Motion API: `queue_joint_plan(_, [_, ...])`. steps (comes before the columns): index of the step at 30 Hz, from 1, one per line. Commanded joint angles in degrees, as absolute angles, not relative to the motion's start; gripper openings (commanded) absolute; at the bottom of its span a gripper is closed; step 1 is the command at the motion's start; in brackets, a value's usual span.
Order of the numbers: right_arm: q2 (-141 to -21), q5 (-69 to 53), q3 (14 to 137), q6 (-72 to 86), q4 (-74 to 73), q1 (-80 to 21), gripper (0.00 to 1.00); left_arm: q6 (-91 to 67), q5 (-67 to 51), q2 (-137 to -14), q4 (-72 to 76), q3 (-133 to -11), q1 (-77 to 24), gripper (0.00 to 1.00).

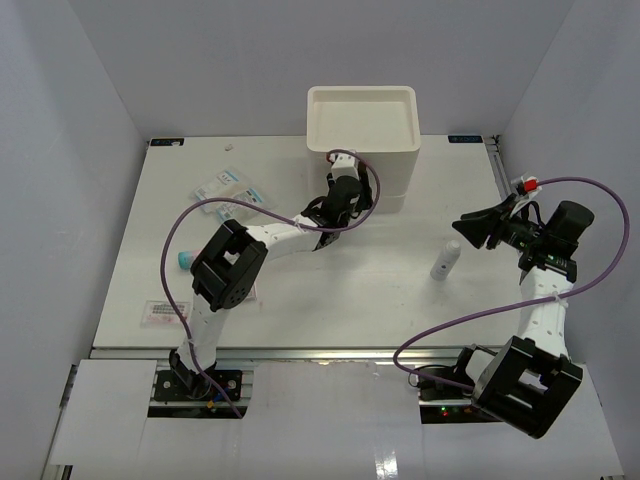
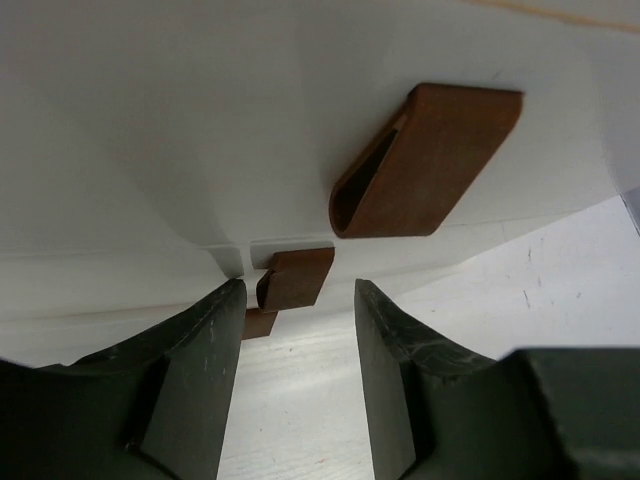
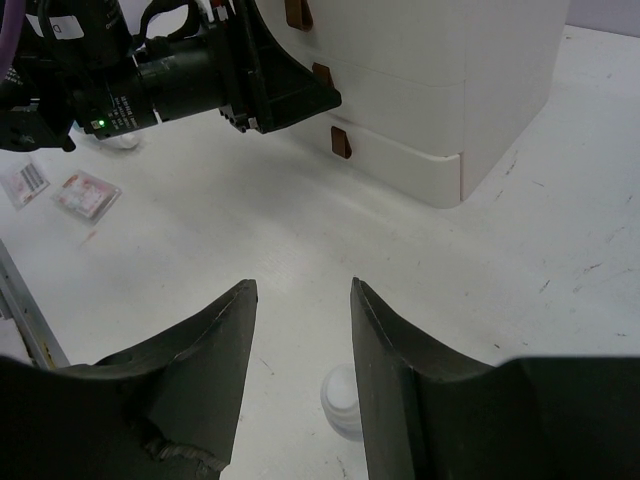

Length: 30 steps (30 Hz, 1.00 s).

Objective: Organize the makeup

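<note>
Left pincer (image 2: 298, 300): nose right up against the drawer box (image 2: 200, 120), and its white front blocks everything ahead. The middle brown handle (image 2: 295, 278) lines up with the gap between my fingers, just ahead. The upper handle (image 2: 425, 160) juts out above and to the right. Bare worktop (image 2: 540, 290) is open only below and off to the right.

Right pincer (image 3: 300, 290): a white tube (image 3: 342, 400) stands just beneath the gap. Ahead, the worktop is open as far as the box. My left arm (image 3: 200, 70) bars the upper left.

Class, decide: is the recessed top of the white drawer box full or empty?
Empty: the drawer box shows only bare white inside its top rim, seen from overhead.
</note>
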<state>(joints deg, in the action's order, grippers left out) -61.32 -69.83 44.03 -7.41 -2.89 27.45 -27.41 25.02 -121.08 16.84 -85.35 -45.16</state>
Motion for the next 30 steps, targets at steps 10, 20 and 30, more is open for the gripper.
queue_joint_plan(10, [-59.8,-72.4,43.2,-6.1,-1.2,28.6,0.49,-27.6,32.1,-121.2,14.5,-91.5,-46.1,0.13])
queue_joint_plan(20, [-59.2,-72.4,42.6,-6.3,-1.3,28.9,0.49,-27.0,27.5,-114.2,16.4,-82.3,-49.6,0.00])
queue_joint_plan(30, [-58.9,-72.3,42.1,-7.1,-1.3,28.9,0.49,-31.0,26.0,-103.6,21.4,-63.6,-55.7,0.00])
